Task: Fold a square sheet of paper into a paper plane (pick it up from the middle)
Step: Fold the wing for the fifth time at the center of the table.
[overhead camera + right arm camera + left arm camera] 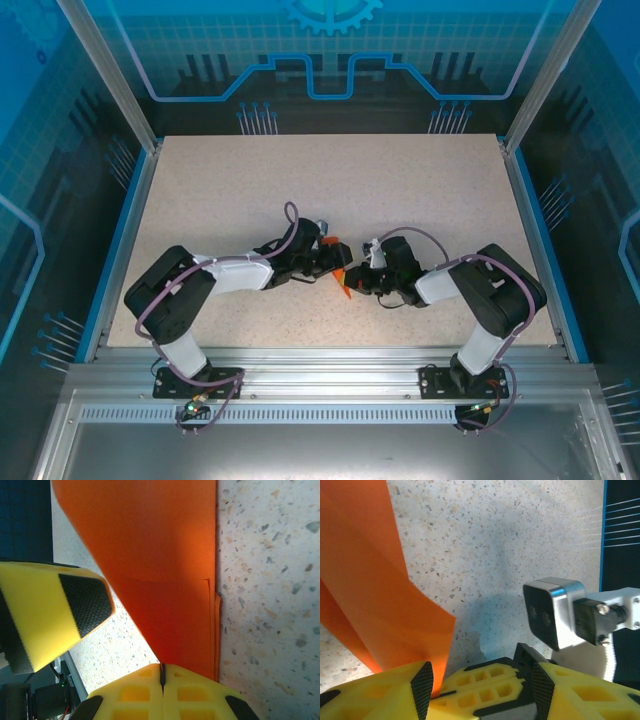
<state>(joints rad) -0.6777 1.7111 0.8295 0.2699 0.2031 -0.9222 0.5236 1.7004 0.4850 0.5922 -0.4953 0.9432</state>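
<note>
The orange paper [343, 276] sits near the middle of the speckled tabletop [400, 180], a little toward 6 o'clock, in the narrow space where the two arms meet. The left hand [327, 259] reaches in from 8 o'clock and the right hand [359, 280] from 4 o'clock. In the right wrist view, the right hand [161, 672] has its yellow fingers pressed together at 6 o'clock, pinching the lower end of the paper [150, 555]. The paper rises from there as a creased, layered sheet toward 12 o'clock, with stacked edges showing along its 3 o'clock side. One black-padded finger [55, 610] of the left hand stands just beside the paper at 9 o'clock. In the left wrist view, the left hand [482, 687] is spread, its two pads well apart, and another yellow block sits between them. The paper [370, 580] fills the 9 to 11 o'clock side, and its lower corner meets the pad at 7 o'clock.
</note>
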